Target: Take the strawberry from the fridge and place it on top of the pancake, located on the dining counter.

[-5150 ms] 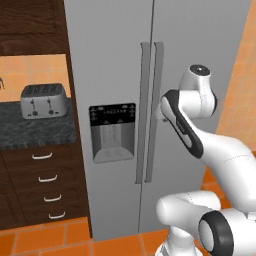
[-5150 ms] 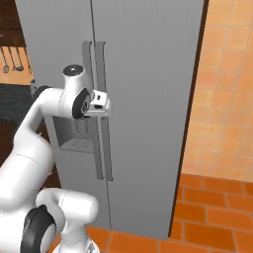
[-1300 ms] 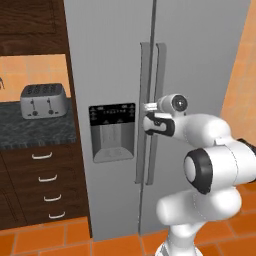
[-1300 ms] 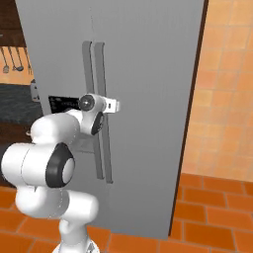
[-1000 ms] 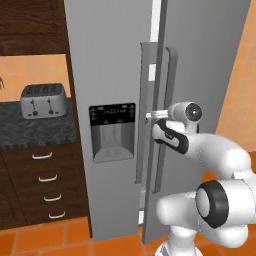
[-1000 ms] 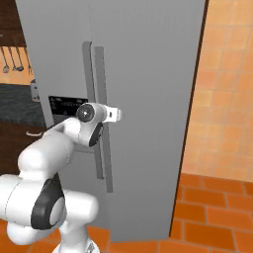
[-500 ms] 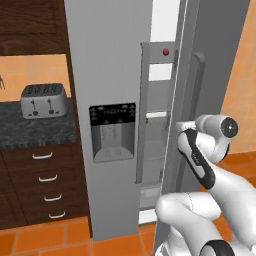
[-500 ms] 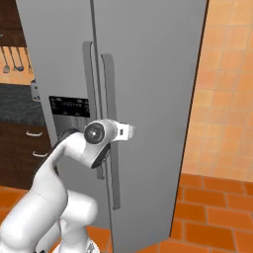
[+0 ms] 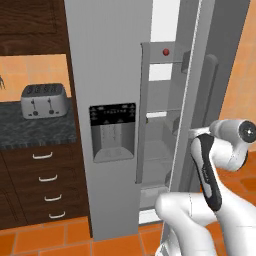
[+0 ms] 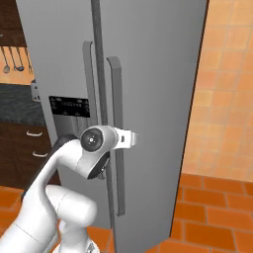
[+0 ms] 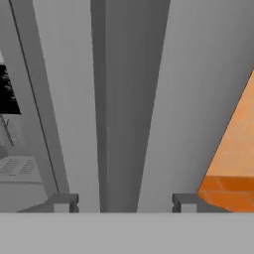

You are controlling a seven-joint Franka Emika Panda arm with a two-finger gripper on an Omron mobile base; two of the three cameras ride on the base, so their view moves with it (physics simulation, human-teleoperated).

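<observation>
The fridge (image 9: 107,75) stands ahead with its right door (image 9: 200,95) swung partly open, so shelves show inside. A tiny dark-red round thing, the strawberry (image 9: 166,51), sits high up in the opened compartment. My gripper (image 10: 132,140) is at the right door's long handle (image 10: 117,99). In the hand view the gripper (image 11: 124,202) is open, its fingertips (image 11: 62,201) standing either side of the handle (image 11: 129,99) with a gap on each side. The pancake and the dining counter are out of view.
A toaster (image 9: 42,99) stands on the dark counter (image 9: 35,127) left of the fridge, above wooden drawers (image 9: 45,185). The black dispenser panel (image 9: 112,131) is on the left door. An orange tiled wall (image 10: 227,99) and floor lie to the right.
The right fridge door has swung further open, showing more of the inside. My hand has drawn back with it, and the fingers have spread apart off the handle.
</observation>
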